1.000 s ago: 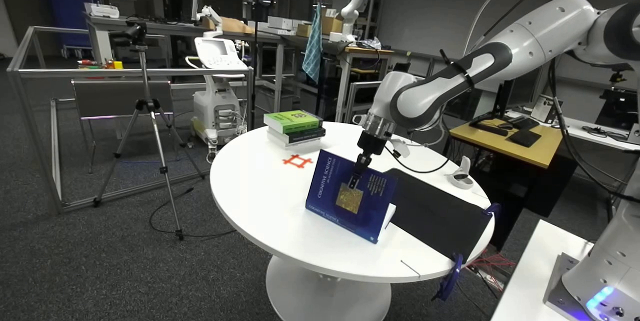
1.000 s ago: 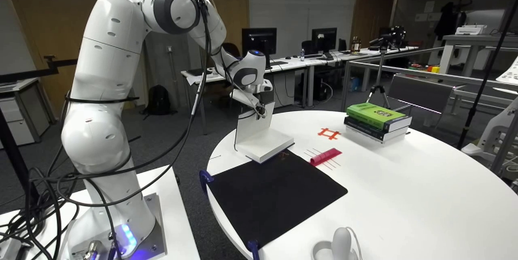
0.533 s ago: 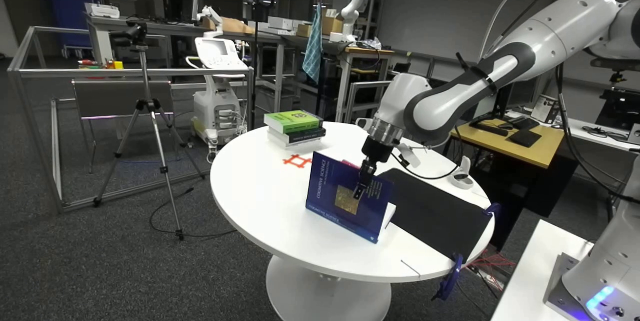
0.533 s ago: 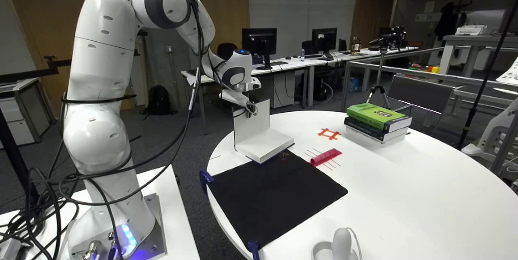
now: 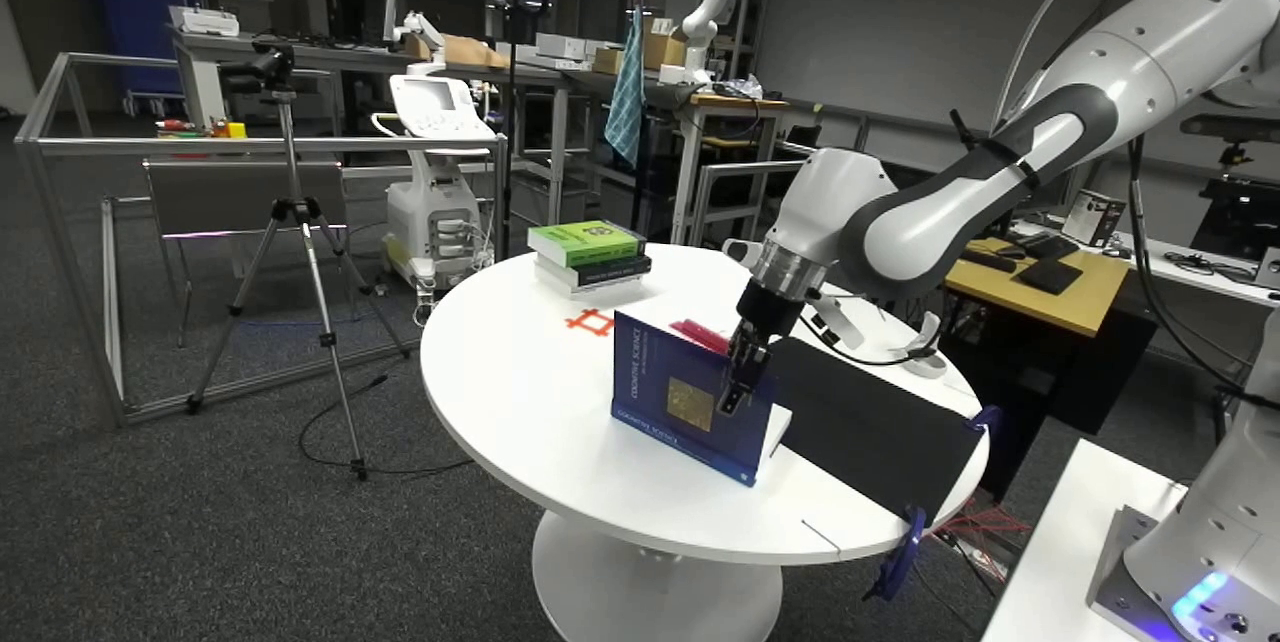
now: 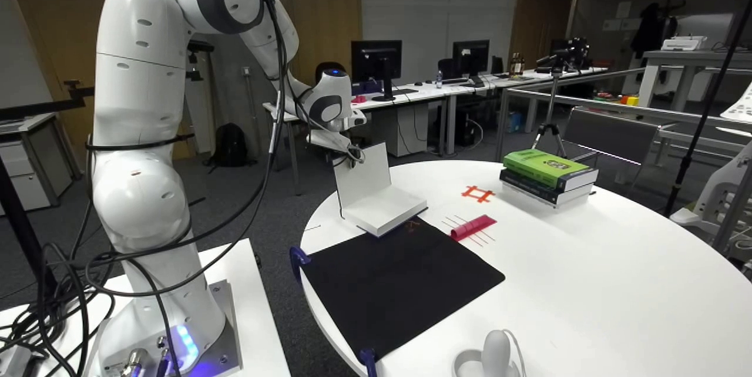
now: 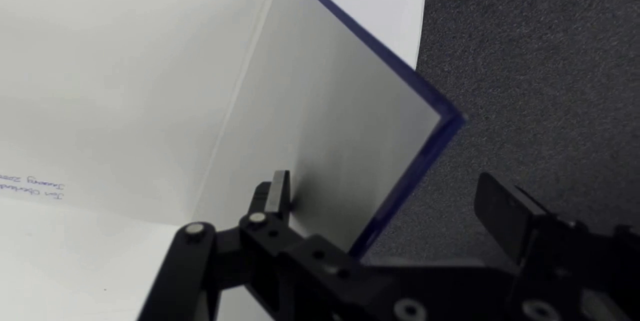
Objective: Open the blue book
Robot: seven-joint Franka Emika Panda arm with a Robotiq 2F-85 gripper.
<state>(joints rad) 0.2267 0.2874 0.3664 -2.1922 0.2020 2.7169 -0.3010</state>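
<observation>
Blue book (image 5: 690,402) is seen open on the white table (image 6: 599,283). Title (image 5: 636,362) is picked up in an exterior view, handwriting (image 7: 32,187) only by the wrist cam (cut off tho). Raised cover (image 7: 345,111) is straddled, unpinched, by the wide-spread gripper (image 7: 385,186).

Round white table (image 6: 593,283), green-topped book stack (image 6: 549,180), black mat (image 6: 405,289), pink strip (image 6: 473,228) between the two, tripod (image 5: 296,211) on carpet (image 5: 200,522)
</observation>
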